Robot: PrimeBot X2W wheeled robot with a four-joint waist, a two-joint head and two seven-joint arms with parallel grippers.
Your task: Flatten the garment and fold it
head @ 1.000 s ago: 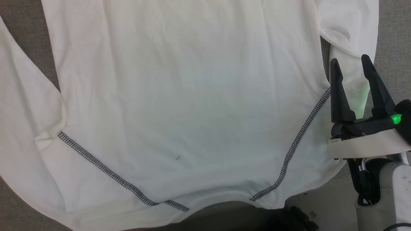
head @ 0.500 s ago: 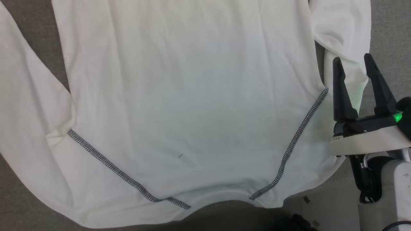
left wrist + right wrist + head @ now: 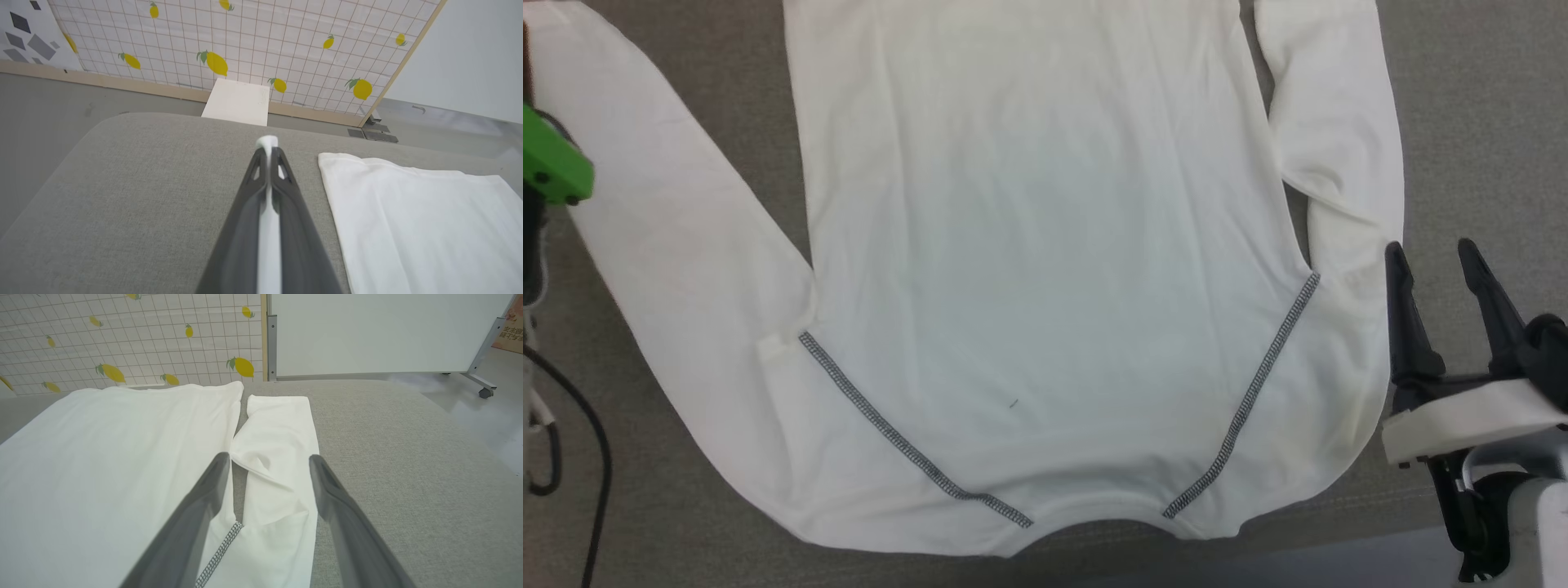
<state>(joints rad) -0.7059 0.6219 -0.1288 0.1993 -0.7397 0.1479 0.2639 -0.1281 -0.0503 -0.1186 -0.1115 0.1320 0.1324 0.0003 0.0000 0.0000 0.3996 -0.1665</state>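
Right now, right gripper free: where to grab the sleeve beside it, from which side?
Grip the sleeve at its outer edge near the cuff, coming from the bare grey surface on the robot's right. Its inner edge runs tight beside the rest of the garment, so a pinch there would likely catch both. The right gripper is open.

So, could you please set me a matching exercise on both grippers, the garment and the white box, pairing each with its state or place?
Things:
1. left gripper
2. right gripper
3. garment
4. white box

States or places:
a. spread flat on the grey surface
b. beside the lemon-patterned panel
c. shut on a pinch of the garment
d. open, holding nothing

Pairs: 1-c, 2-d, 3-a, 4-b
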